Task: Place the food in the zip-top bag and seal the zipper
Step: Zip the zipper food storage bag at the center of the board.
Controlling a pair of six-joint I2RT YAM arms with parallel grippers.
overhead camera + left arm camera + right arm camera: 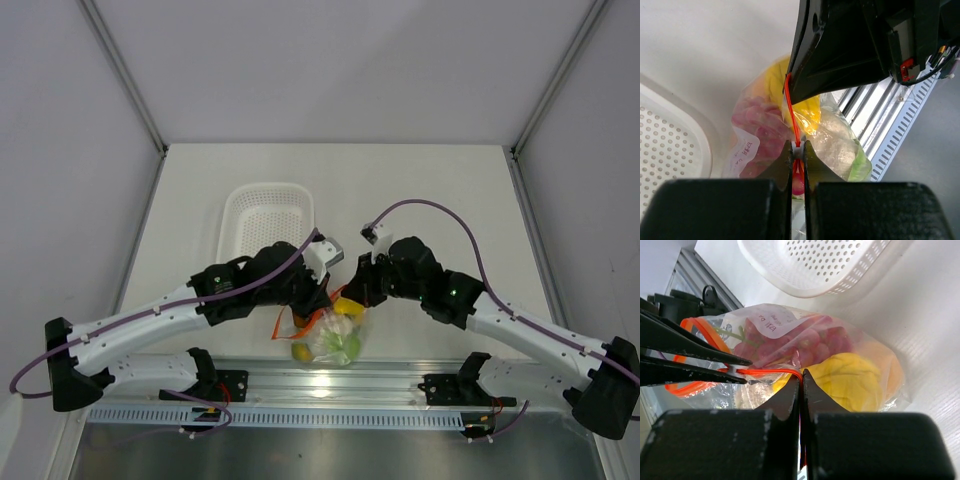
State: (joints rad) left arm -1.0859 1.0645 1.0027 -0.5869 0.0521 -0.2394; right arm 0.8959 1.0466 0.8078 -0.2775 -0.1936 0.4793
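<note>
Near the white basket (268, 212), left and right jaws each pinch the zipper (770, 371) of the filled zip-top bag (338, 340).

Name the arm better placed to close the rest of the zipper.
Left, probably: both grippers pinch the zipper, but its open loop lies just beyond the left gripper, not the right gripper.

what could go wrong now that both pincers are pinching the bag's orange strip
1. The left pincer and right pincer are shut on the zipper close together; pulling apart could slip it free or tear the bag.
2. The yellow fruit bulges right under the strip and may keep it from closing.
3. An orange loop past the left pincer looks unsealed, so the grapes could spill out.
</note>
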